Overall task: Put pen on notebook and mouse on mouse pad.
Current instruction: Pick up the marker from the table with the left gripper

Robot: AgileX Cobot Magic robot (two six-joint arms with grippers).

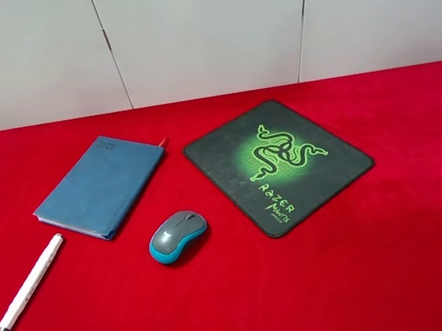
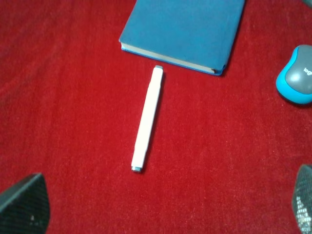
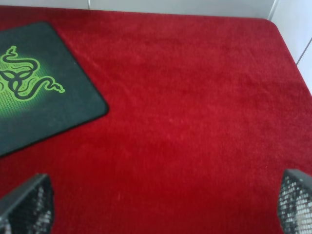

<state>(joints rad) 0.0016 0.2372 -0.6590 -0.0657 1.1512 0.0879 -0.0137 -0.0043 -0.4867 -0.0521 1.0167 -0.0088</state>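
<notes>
The left tool (image 2: pixel 163 202) hangs released over the red tabletop (image 1: pixel 433 250), its dark mesh-faced fingertips (image 2: pixel 24 207) set wide apart with only cloth between them. The right tool (image 3: pixel 162 202) is released too, with its fingertips (image 3: pixel 27 204) spread above bare red cloth, grasping nothing.

Read the high view as a dial centred on the tabletop's middle. Nearest is the pen (image 1: pixel 30 283), between 8 and 9 o'clock, well out from centre. It lies flat on the cloth, its length running from 7 toward 1 o'clock, and its far end is close to the notebook's near edge without touching it. In the left wrist view it lies just ahead of the left tool's fingertips.

Next comes the mouse (image 1: pixel 177 236), just off centre toward 9 o'clock. It rests on the cloth between notebook and mouse pad, touching neither.

The notebook (image 1: pixel 101 186) lies closed and flat at 10 o'clock, with a thin red ribbon (image 1: pixel 163 142) showing at its far corner.

The mouse pad (image 1: pixel 277 164) lies flat between 1 and 2 o'clock, turned askew, green logo up — two corners of it show in the right wrist view.

A pale panelled wall (image 1: pixel 200 27) stands at 12 o'clock
</notes>
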